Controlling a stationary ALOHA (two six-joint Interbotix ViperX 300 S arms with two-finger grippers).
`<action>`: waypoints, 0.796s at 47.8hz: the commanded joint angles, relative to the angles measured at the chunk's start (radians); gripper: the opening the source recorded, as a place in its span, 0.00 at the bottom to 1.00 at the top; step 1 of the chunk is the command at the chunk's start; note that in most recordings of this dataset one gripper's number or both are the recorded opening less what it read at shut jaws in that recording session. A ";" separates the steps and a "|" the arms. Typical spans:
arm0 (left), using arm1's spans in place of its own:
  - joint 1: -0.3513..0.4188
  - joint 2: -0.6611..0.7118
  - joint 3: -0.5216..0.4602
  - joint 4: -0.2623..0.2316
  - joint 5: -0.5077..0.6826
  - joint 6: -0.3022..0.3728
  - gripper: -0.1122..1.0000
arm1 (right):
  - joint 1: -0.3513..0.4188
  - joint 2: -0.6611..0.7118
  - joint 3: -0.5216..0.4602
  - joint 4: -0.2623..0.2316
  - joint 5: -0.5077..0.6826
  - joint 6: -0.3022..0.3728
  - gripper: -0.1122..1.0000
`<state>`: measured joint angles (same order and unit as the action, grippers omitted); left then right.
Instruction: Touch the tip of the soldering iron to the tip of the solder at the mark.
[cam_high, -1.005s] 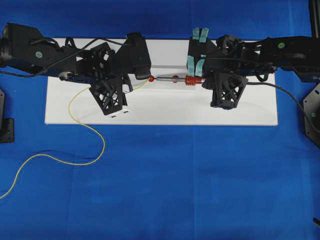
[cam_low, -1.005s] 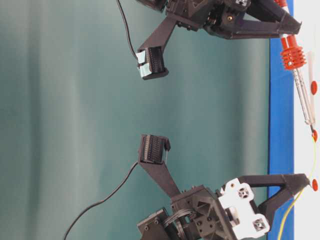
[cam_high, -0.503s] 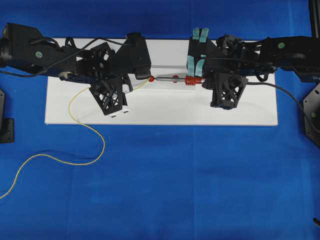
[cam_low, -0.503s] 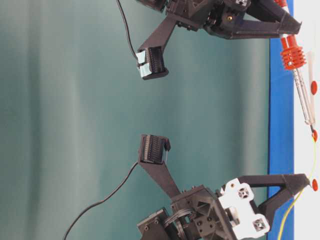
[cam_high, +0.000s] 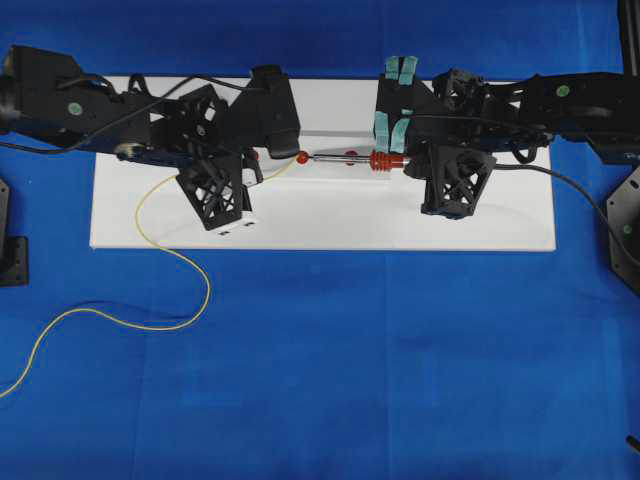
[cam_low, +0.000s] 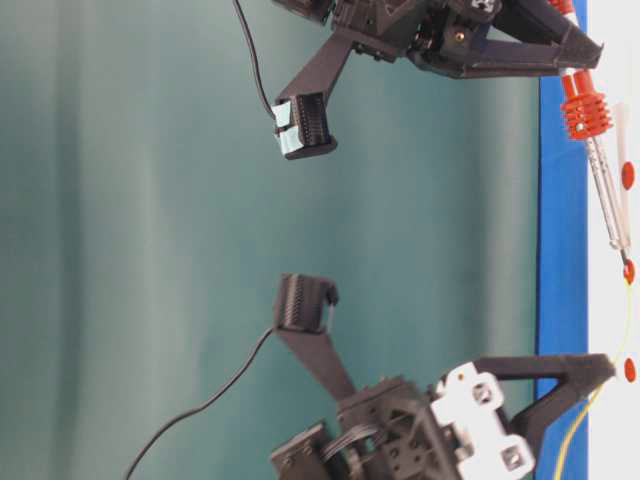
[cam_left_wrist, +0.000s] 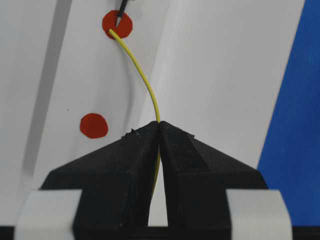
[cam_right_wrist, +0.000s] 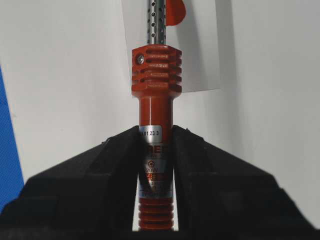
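Solder (cam_left_wrist: 141, 75) is pinched in the left fingers (cam_left_wrist: 135, 150), its tip meeting the soldering iron (cam_right_wrist: 156, 130) tip on a red mark (cam_left_wrist: 117, 24); right fingers (cam_right_wrist: 120, 165) clamp the iron's handle.

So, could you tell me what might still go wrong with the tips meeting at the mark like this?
1. The solder arcs freely beyond the left tool; being thin, it could flex off the red mark.
2. The soldering iron is held only by its handle in the right tool, so its distant tip may wobble.
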<state>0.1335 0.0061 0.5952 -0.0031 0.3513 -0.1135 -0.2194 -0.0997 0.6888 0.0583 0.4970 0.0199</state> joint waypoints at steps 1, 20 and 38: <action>0.002 -0.069 0.003 0.002 0.000 0.002 0.11 | 0.000 -0.011 -0.021 -0.003 -0.003 0.000 0.16; 0.002 -0.163 0.074 0.003 -0.008 -0.034 0.11 | 0.000 -0.014 -0.018 -0.003 -0.009 0.000 0.16; 0.000 -0.158 0.071 0.003 -0.011 -0.035 0.11 | -0.005 -0.152 0.044 -0.012 0.006 0.000 0.16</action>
<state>0.1335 -0.1350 0.6796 -0.0031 0.3467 -0.1473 -0.2209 -0.1963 0.7256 0.0506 0.5001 0.0199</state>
